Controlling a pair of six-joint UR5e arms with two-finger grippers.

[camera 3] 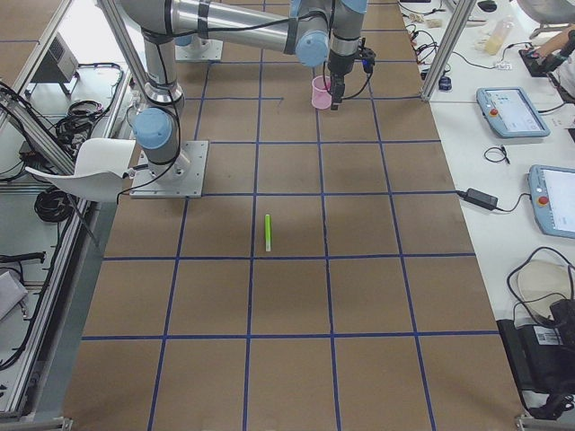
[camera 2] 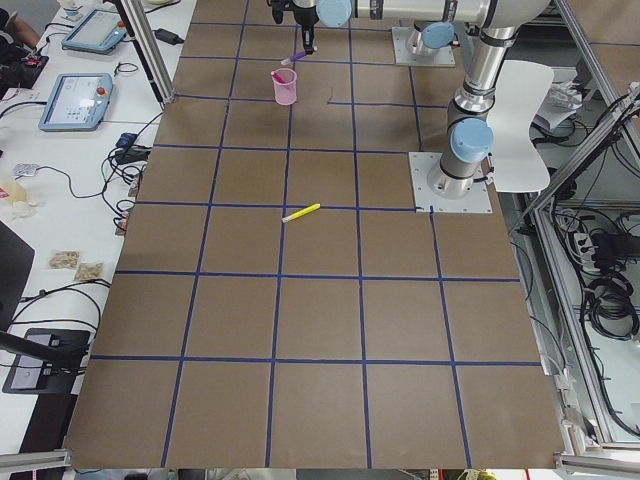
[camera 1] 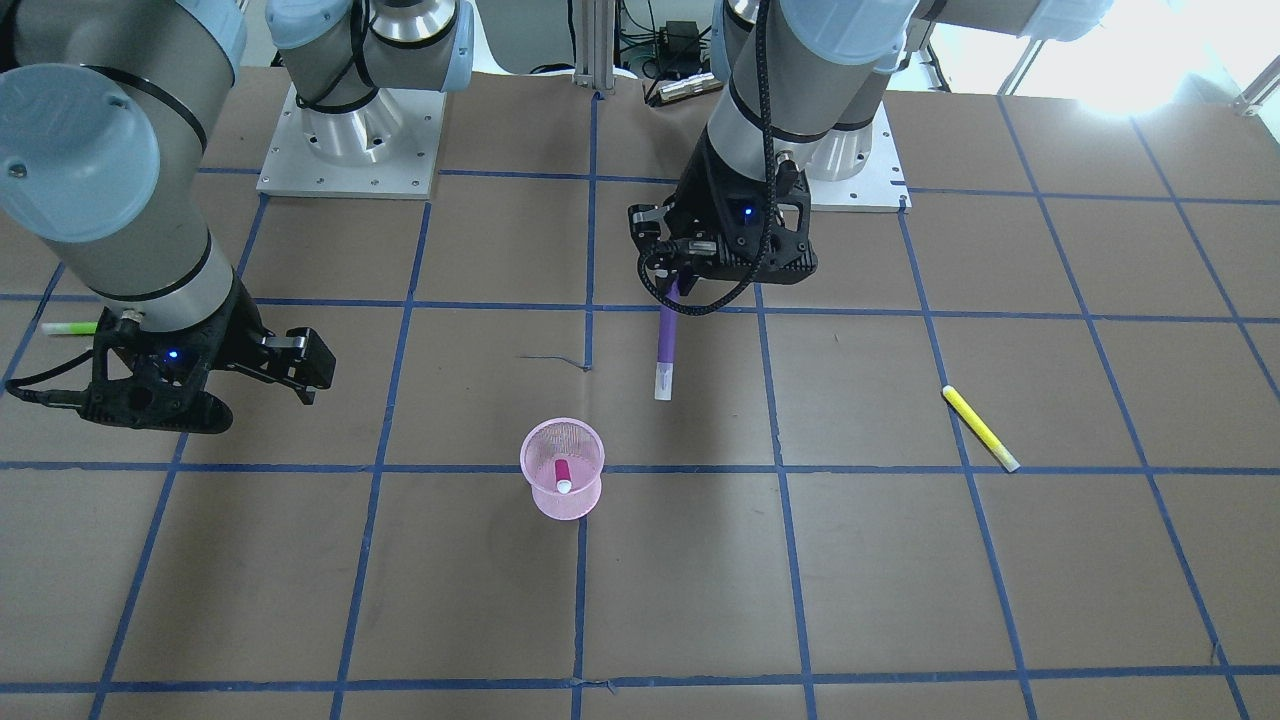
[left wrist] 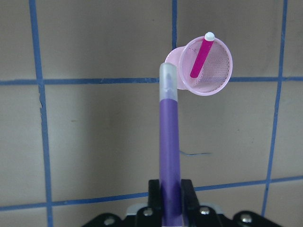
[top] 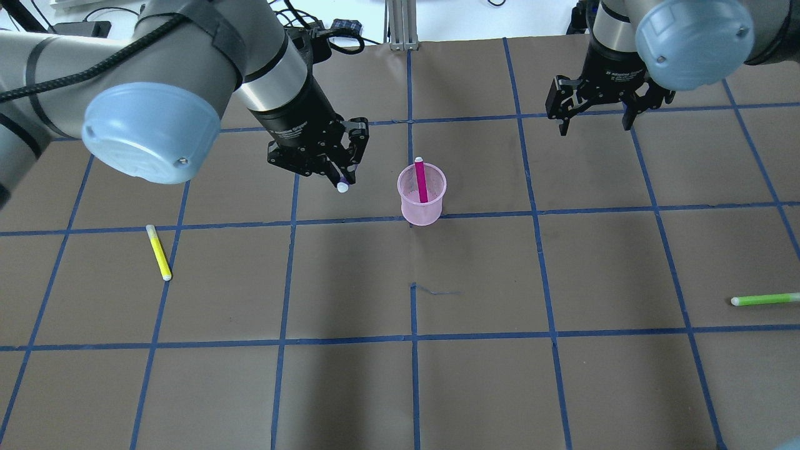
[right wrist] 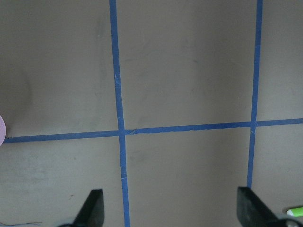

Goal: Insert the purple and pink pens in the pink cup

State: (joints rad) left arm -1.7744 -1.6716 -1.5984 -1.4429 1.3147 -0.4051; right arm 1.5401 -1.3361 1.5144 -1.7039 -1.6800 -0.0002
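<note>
Overhead exterior: left gripper (top: 342,175) clamps the purple pen (top: 342,186) tip-down near the pink cup (top: 420,216), presumably for a vertical drop, the pink pen (top: 422,184) already standing inside; right wrist-mounted: right gripper (right wrist: 170,210) spread wide, holding nothing, apparently parked clear.

- purple pen (top: 342,187): only the capped tip is seen in the overhead view, the rest is covered by the left gripper (top: 338,173)
- green pen (top: 764,300): cut off by the overhead view's right edge
- pink cup (right wrist: 1,128): cropped to a sliver at the right wrist view's left edge
</note>
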